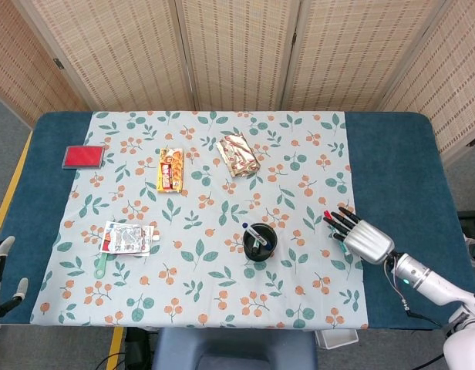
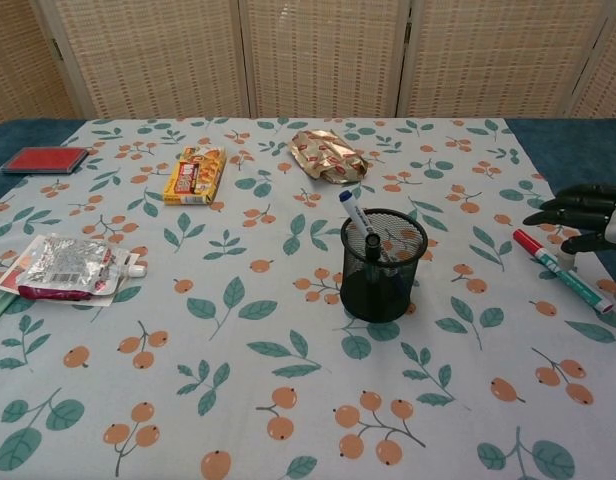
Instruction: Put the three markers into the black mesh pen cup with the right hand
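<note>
Markers are in two places. Two of them stand tilted inside the cup (image 2: pixel 383 265), which sits upright on the cloth (image 1: pixel 214 277) a little right of the table's middle; one has a blue cap (image 2: pixel 344 197) that sticks out over the rim, the other has a dark top. The third marker (image 2: pixel 561 270), red cap and green body, lies flat on the cloth near its right edge, well apart from the cup.

The right hand (image 1: pixel 359 235) is over this marker. Its dark fingers (image 2: pixel 563 208) are stretched out and slightly apart, pointing toward the cup side, and they hold nothing. In the chest view the fingers are above the red cap and the thumb comes down beside the marker body; I cannot tell if it touches. In the head view the hand covers most of the marker, only the red end shows.

The left hand (image 1: pixel 0 274) is at the lower left corner, off the cloth, with fingers pointing up and nothing in it.

On the cloth there is also a yellow snack box (image 1: pixel 170 169), a gold wrapper (image 1: pixel 240 153), a silver pouch (image 1: pixel 127 237) and a green spoon (image 1: pixel 102 262). A red pad (image 1: pixel 83 156) lies across the left edge of the cloth.
</note>
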